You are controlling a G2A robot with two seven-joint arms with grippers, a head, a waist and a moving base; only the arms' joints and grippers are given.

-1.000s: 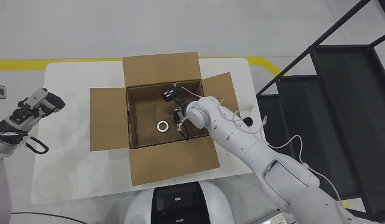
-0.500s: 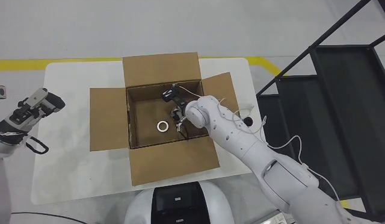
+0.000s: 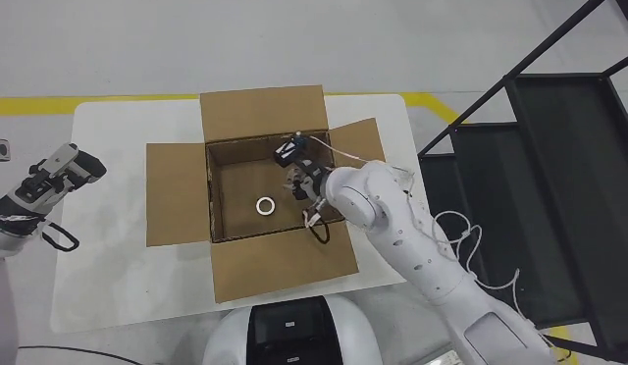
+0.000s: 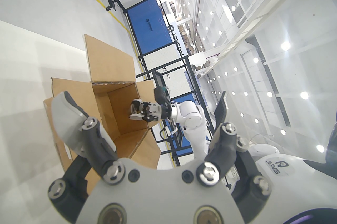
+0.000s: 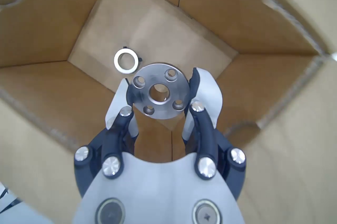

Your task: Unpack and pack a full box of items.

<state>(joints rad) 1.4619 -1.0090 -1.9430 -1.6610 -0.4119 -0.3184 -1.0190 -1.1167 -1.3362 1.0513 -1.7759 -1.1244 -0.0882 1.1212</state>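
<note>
While one ring (image 5: 125, 61) lies in the box (image 3: 278, 259), the right pincer (image 5: 159, 80) pinches one flange (image 5: 143, 96), the left pincer (image 3: 77, 166) spread.

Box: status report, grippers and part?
Right gripper shut on metal flange, over box. Left gripper open, off to the side. White ring on box floor.

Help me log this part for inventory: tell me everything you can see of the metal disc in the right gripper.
The metal disc is round, flat and grey, with a centre hole and four smaller holes around it. The right gripper pinches its rim from two sides, face toward the wrist camera, above the floor of the open cardboard box. Only the fingers touch it.
</note>
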